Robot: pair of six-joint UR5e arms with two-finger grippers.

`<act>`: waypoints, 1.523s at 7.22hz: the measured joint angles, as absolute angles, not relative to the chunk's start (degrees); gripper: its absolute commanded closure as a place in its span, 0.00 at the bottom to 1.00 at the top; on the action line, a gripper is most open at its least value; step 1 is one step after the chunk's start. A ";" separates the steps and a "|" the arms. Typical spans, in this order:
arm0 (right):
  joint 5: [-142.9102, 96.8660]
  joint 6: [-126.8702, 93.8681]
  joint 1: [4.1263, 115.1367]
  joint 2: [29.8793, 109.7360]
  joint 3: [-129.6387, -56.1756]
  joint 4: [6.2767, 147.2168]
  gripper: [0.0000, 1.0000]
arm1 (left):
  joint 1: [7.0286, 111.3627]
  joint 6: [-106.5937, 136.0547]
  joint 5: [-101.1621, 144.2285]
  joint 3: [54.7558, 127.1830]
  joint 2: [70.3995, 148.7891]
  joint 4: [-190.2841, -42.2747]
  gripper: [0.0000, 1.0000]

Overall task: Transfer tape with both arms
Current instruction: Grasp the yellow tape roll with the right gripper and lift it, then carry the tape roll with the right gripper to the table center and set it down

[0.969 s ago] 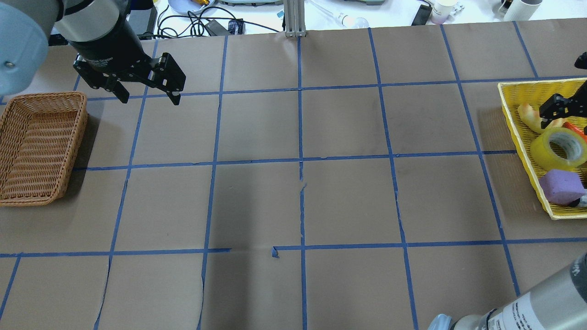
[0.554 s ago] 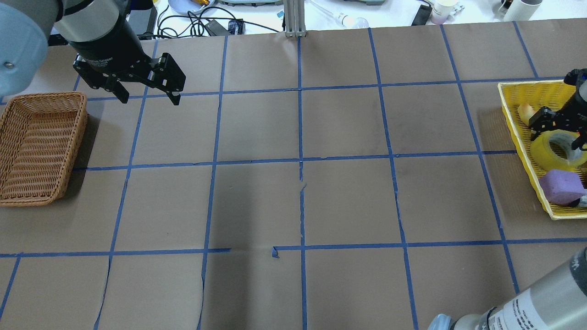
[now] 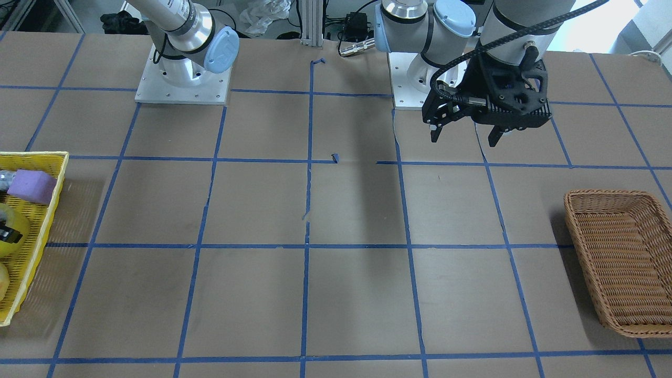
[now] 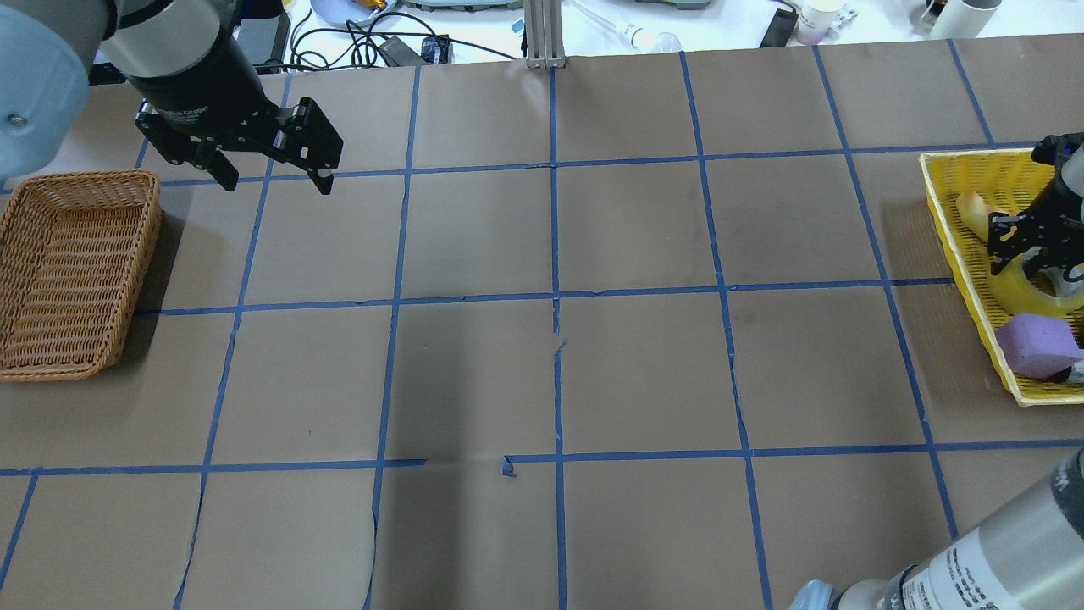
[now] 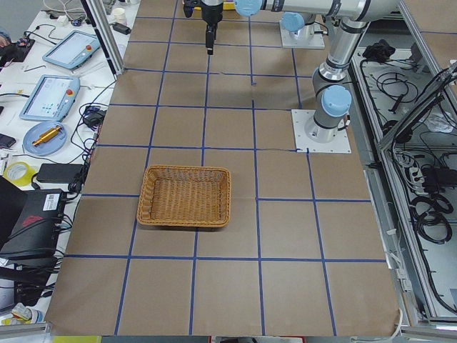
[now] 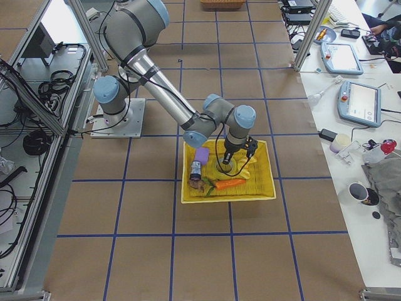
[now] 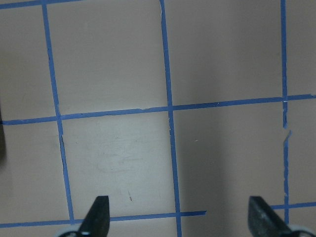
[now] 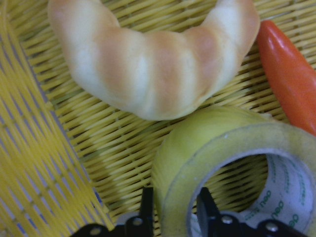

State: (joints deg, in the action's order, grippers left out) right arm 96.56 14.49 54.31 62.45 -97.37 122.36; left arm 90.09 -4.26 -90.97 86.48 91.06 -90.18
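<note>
The tape (image 4: 1020,292), a translucent yellow roll with a whitish core, lies in the yellow basket (image 4: 955,246) at the table's right edge. My right gripper (image 4: 1040,267) is down on it. In the right wrist view the tape (image 8: 197,143) has its wall between the two closing fingers of the right gripper (image 8: 175,212), one outside the ring and one inside. The tape also shows at the left edge of the front-facing view (image 3: 10,218). My left gripper (image 4: 277,182) hangs open and empty above the table, far from the tape, and shows in the left wrist view (image 7: 178,212).
A brown wicker basket (image 4: 157,220) stands at the table's left edge, beside my left gripper. The yellow basket also holds a croissant-shaped bread (image 8: 153,74), an orange carrot (image 8: 291,74) and a purple foam block (image 4: 1037,343) close around the tape.
My right gripper came down onto the tape and its fingers are closing on the roll's wall. The left arm has not moved.
</note>
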 measured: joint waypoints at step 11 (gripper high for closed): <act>91.30 -40.31 95.44 73.15 -91.80 111.72 1.00 | 90.09 -4.29 -90.97 86.47 91.06 -90.18 0.00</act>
